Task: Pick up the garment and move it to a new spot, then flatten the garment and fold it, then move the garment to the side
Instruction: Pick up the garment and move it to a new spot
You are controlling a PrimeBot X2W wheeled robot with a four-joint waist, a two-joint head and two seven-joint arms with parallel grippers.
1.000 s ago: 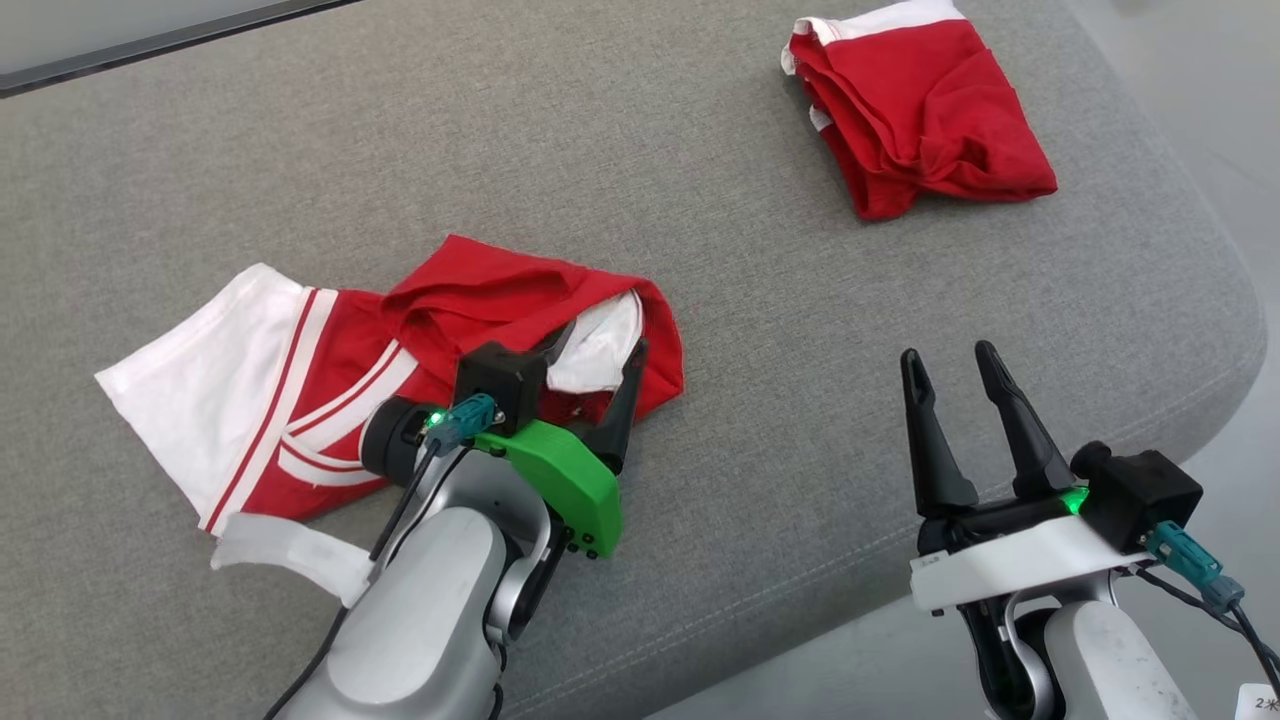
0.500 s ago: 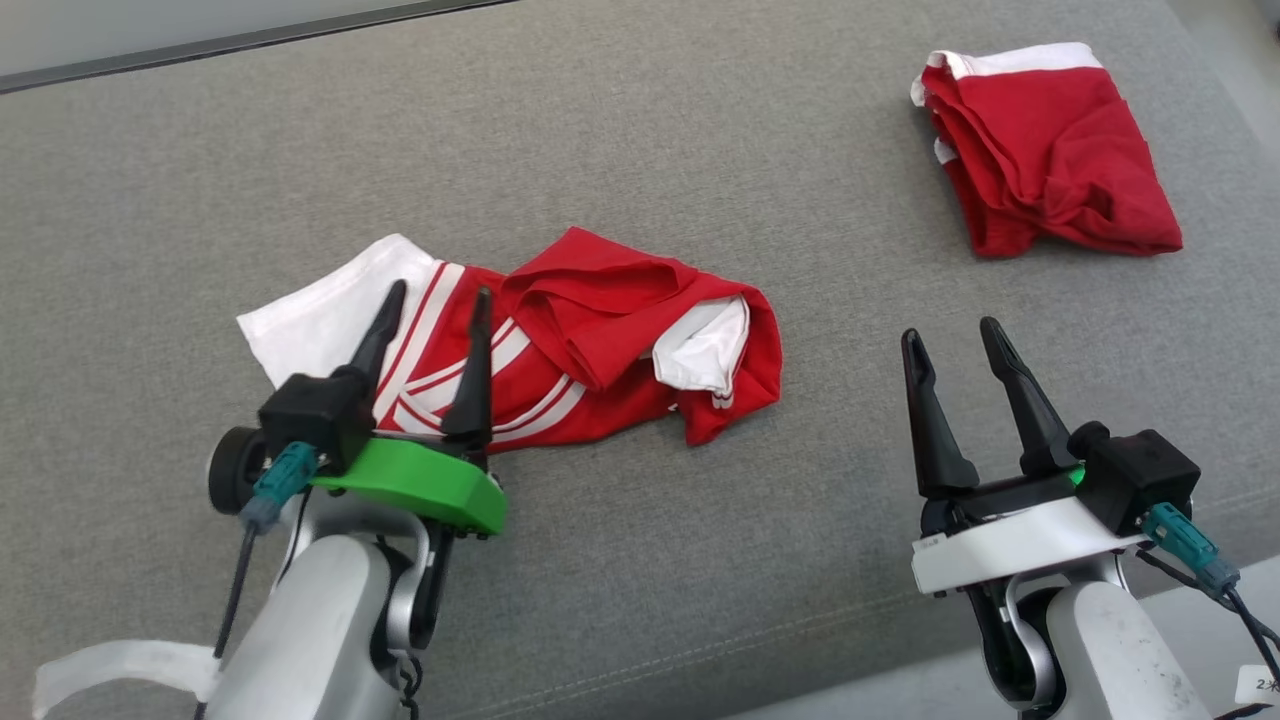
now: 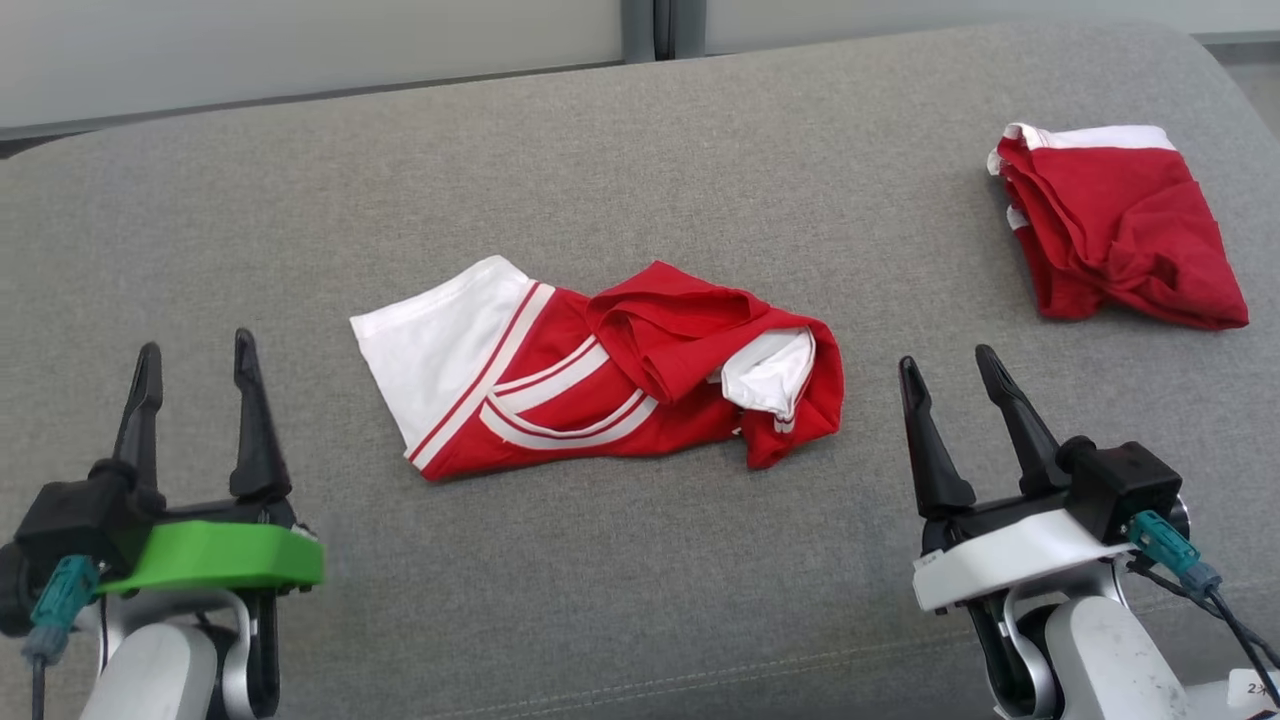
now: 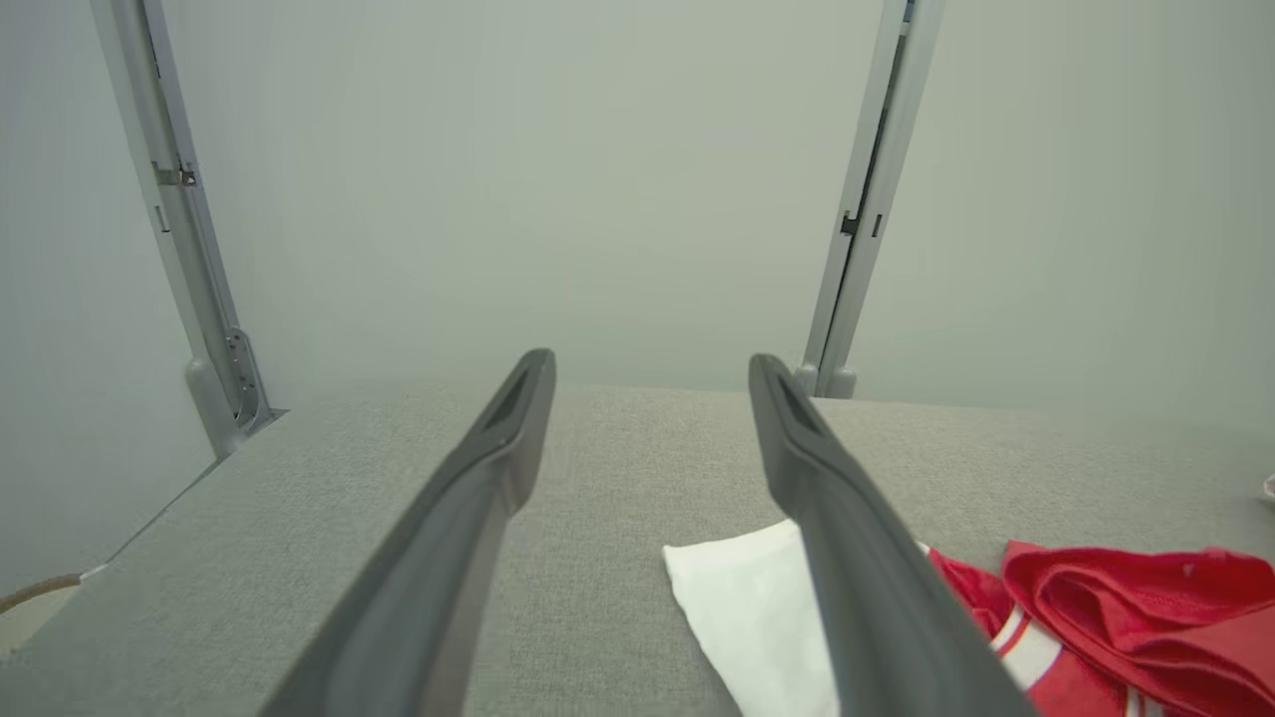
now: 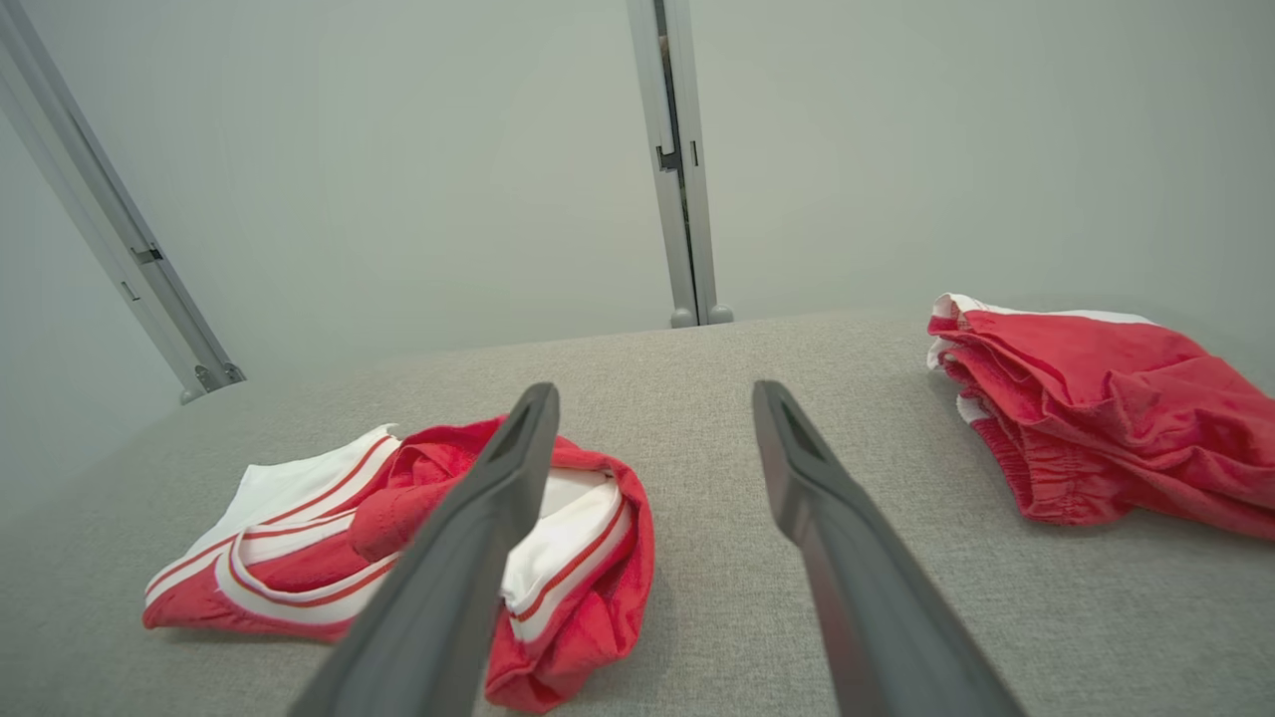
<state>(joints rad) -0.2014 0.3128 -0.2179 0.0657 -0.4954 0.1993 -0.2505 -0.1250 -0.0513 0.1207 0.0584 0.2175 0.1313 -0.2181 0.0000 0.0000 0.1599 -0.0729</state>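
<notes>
A crumpled red garment with white panels and stripes [image 3: 600, 370] lies loose in the middle of the grey cushioned surface [image 3: 640, 160]. My left gripper [image 3: 197, 345] is open at the lower left, well clear of the garment's white end. My right gripper [image 3: 945, 358] is open at the lower right, a short way off the garment's red end. In the left wrist view the open left gripper [image 4: 652, 360] holds nothing, and the garment [image 4: 1096, 607] lies to its right. The right wrist view has the empty right gripper [image 5: 655, 391] with the garment [image 5: 299, 528] to its left.
A second red garment with a white band [image 3: 1115, 225] lies folded at the surface's far right, also in the right wrist view [image 5: 1096, 418]. Pale panels with metal posts [image 5: 682, 169] stand behind the surface. Its rounded front edge runs just behind my grippers.
My left gripper has drawn back from the garment's right end to the lower left, leaving it lying on the surface. The head camera has shifted. The right gripper has moved a little.
</notes>
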